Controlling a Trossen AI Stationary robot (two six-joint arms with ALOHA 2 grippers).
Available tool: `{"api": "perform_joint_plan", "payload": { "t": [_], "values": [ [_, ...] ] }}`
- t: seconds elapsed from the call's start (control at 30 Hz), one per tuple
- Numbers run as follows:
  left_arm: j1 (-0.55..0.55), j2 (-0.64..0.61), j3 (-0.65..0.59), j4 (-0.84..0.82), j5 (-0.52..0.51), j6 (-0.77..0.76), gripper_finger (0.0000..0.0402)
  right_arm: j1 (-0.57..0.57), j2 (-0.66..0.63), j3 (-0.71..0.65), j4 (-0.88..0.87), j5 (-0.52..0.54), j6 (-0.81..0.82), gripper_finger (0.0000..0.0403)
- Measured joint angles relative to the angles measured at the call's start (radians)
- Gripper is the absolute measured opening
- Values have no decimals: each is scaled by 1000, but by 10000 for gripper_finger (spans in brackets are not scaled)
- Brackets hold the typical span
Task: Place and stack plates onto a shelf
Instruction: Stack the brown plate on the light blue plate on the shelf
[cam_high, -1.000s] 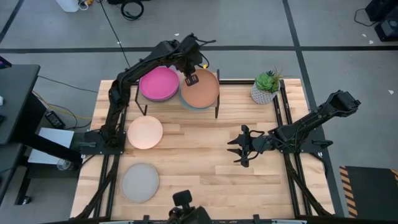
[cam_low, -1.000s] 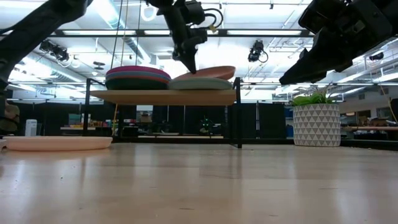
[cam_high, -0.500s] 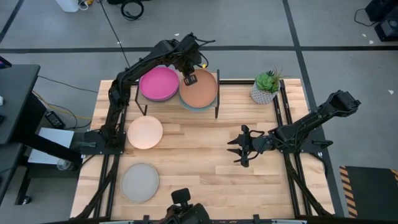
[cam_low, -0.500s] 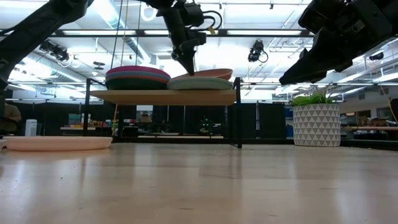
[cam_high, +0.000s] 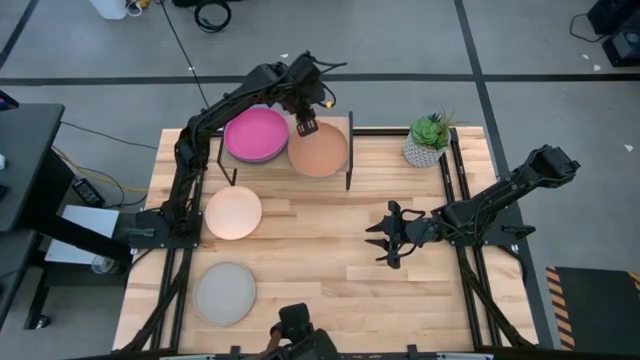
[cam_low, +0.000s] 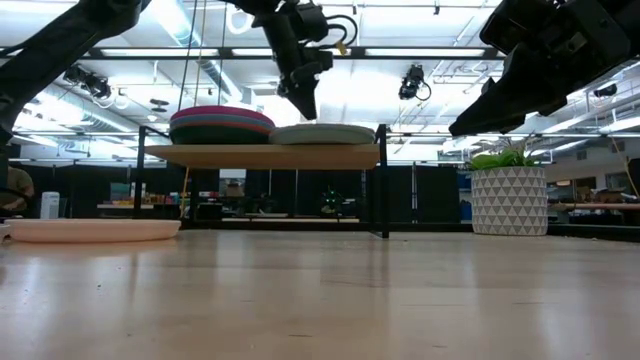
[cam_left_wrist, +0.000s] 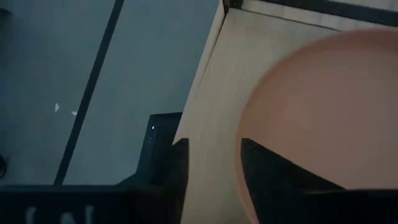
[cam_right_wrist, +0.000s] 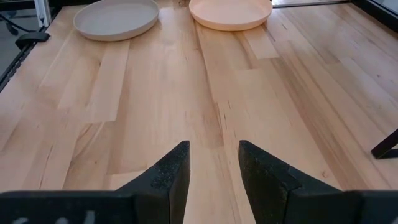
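Two stacks sit on the shelf, the terracotta plate topping the right one; the cream plate and grey plate wait near the table's left edge. Left gripper hovers above, jaws apart, empty; right gripper idles, jaws apart.

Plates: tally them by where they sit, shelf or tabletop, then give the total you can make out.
On the shelf: at least 2 tops visible, magenta plate and terracotta plate; each tops a stack whose lower plates cannot be counted surely.
On the tabletop: 2, cream plate and grey plate.
Total clearly seen: 4.
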Motion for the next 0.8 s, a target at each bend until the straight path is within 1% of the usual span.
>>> {"api": "perform_joint_plan", "payload": {
  "t": [0.03, 0.1, 0.23, 0.27, 0.33, 0.43, 0.57, 0.67, 0.8],
  "values": [
    [-1, 0, 0, 4, 14, 6, 159, 0, 0, 0, 0, 0, 0, 144],
    [-5, 0, 3, 3, 75, 33, 165, 0, 0, 0, 0, 0, 0, 144],
    [-44, 0, 5, -16, 251, 129, 166, 0, 0, 0, -1, 0, 0, 144],
    [-60, 0, 5, -22, 277, 144, 166, 0, 0, 0, -1, 0, 0, 144],
    [-95, 0, 5, -35, 293, 154, 166, 0, 0, 0, -2, 0, 0, 144],
    [-160, 0, 5, -69, 285, 150, 166, 0, 0, 0, -2, 0, 1, 144],
    [-269, 0, 2, -150, 247, 138, 166, 0, 0, 0, -2, 0, 2, 144],
    [-351, 0, -23, -165, 187, 114, 166, 0, 0, 0, -1, 0, 2, 144],
    [-436, 1, -71, -160, 80, 98, 166, 0, 0, 0, -1, 0, 2, 144]
  ]
}}
